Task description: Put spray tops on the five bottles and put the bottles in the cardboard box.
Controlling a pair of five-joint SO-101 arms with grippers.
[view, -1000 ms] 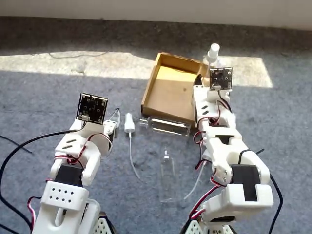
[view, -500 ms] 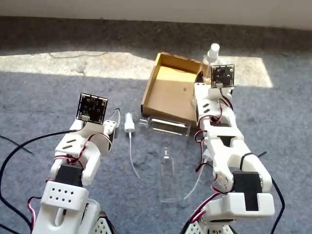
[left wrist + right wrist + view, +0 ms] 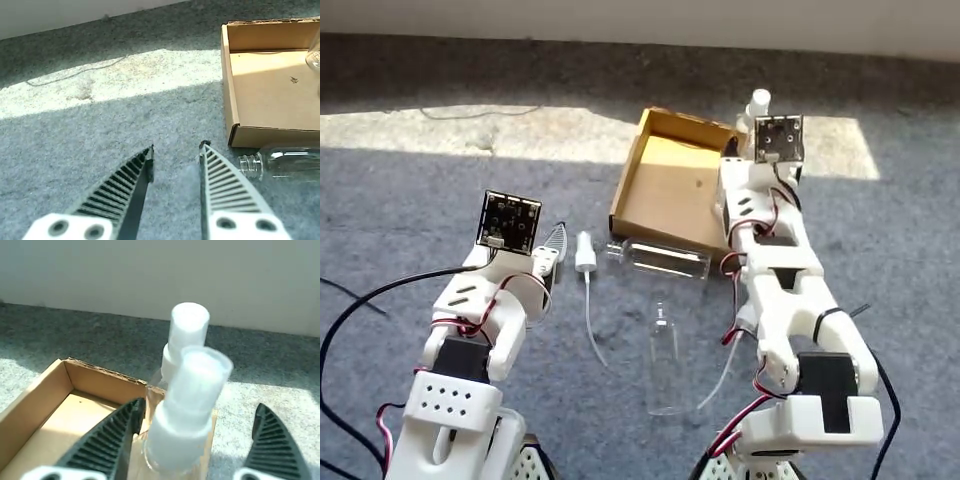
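Note:
The cardboard box (image 3: 665,185) lies open at the back centre. At its far right corner stand two clear bottles with white spray tops (image 3: 758,103). My right gripper (image 3: 190,440) is open, its jaws wide on either side of the nearer capped bottle (image 3: 187,405); the second capped bottle (image 3: 187,332) stands just behind. An uncapped bottle (image 3: 660,258) lies in front of the box, and another uncapped bottle (image 3: 663,360) lies nearer the arms. A loose spray top (image 3: 584,250) with its tube lies beside my left gripper (image 3: 176,148), which is open and low over the carpet.
Grey carpet (image 3: 440,190) covers the floor, with a sunlit band across the back. A second thin tube (image 3: 725,365) lies by the right arm's base. The box's front wall (image 3: 270,135) and the lying bottle's open neck (image 3: 250,165) are to the right of my left gripper.
The right arm has stretched farther toward the box's far right corner, bringing its wrist closer to the capped bottles. The left arm, loose spray top and lying bottles have not moved.

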